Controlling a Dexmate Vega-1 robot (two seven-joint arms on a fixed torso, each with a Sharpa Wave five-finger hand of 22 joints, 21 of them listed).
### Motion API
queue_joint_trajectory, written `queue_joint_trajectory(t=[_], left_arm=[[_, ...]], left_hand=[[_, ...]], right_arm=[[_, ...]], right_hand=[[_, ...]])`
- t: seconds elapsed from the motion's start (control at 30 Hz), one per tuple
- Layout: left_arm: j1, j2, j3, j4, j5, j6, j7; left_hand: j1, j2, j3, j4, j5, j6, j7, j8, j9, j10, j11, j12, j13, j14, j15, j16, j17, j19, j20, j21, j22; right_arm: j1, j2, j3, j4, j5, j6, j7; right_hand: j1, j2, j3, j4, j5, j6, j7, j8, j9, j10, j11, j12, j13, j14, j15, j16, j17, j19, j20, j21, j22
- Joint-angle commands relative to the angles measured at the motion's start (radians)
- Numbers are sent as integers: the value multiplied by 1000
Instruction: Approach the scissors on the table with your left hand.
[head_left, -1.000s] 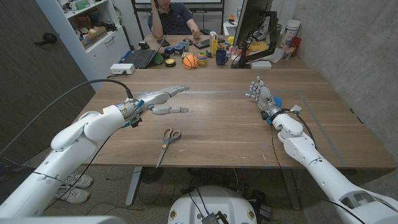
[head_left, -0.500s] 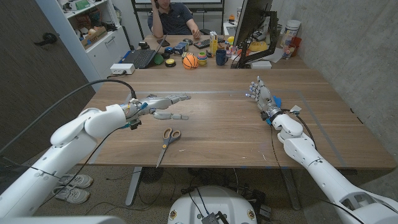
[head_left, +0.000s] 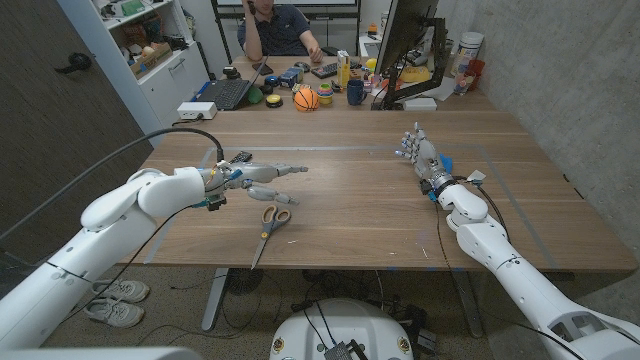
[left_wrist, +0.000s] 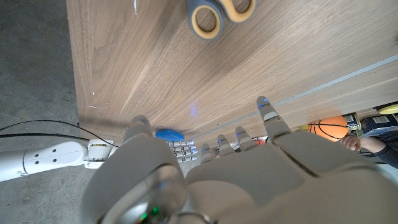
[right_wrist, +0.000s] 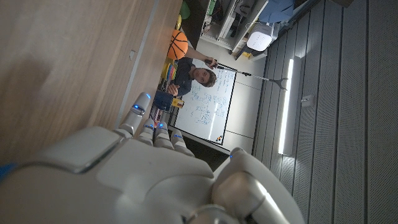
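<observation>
A: While the left hand (head_left: 262, 178) hangs over the wooden table (head_left: 360, 205) with fingers spread, holding nothing, where are the scissors (head_left: 270, 224)?

B: At its five o'clock, just beside it and apart, lying flat near the front edge, handles toward the hand.

A: Right hand (head_left: 418, 152)?

B: Three o'clock side, fingers up and apart, empty.
</observation>
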Motion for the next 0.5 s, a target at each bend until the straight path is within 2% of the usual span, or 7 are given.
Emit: queue_joint_trajectory(t=[0.03,0.17,0.5], left_arm=[[-11,22,21,-20,21,32,-30],[-12,25,23,-25,26,40,-33],[-15,34,27,-33,26,55,-49]], left_hand=[[37,2,8,-27,0,18,-9,16,6,78,-4,13,3,34,-6,5,3,21,-5,-6,2],[48,2,11,-33,-2,38,-9,19,7,103,2,13,3,57,-12,8,3,34,-9,-5,2],[67,6,19,-41,-8,75,-9,28,8,89,-3,-6,4,74,-19,7,3,44,-12,-6,3]], right_arm=[[-6,-1,1,-5,3,6,-10],[-6,-1,1,-5,2,9,-14],[-6,-2,1,-5,6,12,-15]], right_hand=[[-12,12,-8,2,6,-24,48,-1,2,-8,1,0,5,-57,7,-5,4,-166,6,-7,4],[-13,12,-10,2,6,-28,46,-2,2,-9,1,-1,5,-56,8,-5,4,-165,5,-7,4],[-14,14,-15,3,6,-33,46,-1,2,-12,2,-1,6,-54,8,-6,5,-167,9,-10,4]])
